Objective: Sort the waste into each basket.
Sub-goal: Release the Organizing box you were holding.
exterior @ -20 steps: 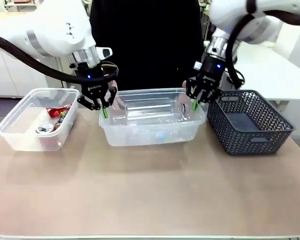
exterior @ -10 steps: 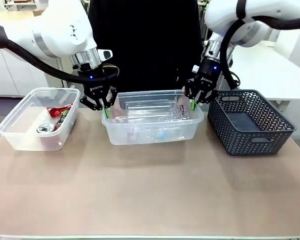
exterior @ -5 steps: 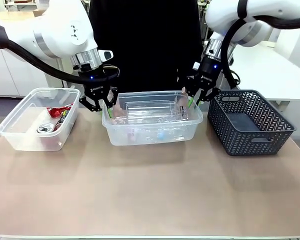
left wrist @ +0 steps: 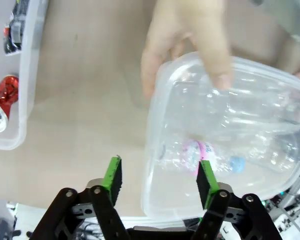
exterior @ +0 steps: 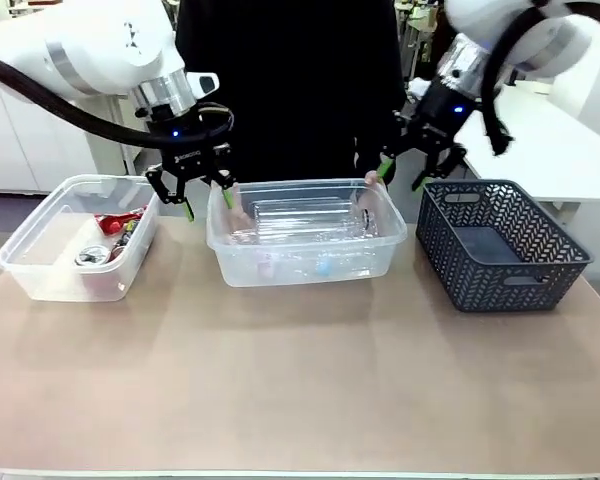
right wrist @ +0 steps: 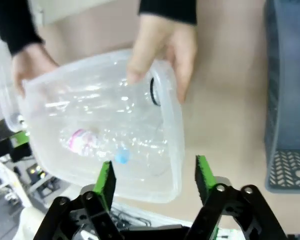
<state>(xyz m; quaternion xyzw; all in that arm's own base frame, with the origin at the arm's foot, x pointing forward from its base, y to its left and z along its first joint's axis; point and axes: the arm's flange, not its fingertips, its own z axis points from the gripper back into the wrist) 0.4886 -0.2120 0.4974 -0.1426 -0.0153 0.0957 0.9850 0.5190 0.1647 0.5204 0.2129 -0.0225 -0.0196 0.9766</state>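
Observation:
The middle clear basket (exterior: 280, 184) holds several clear plastic bottles (exterior: 310, 225); one with a pink label (left wrist: 195, 152) and blue cap (right wrist: 121, 157) lies at its bottom. A person's hands (exterior: 365, 195) grip both of its ends. My left gripper (exterior: 208, 203) hangs open just above its left end, fingers astride the rim (left wrist: 150, 150) in the left wrist view. Above its right end my right gripper (exterior: 401, 177) is open and raised; its own camera puts it (right wrist: 154, 177) over that rim. The left clear basket (exterior: 25, 228) holds red cans (exterior: 115, 225).
A dark grey lattice basket (exterior: 500, 240) stands to the right of the middle tub, close under my right arm, and its wall (right wrist: 287, 100) shows beside the right gripper. The person stands at the far side. The tan table's front half is bare.
Both grippers were shut on the ends of the middle tub; they have opened and lifted off it. The person's hands now hold the tub.

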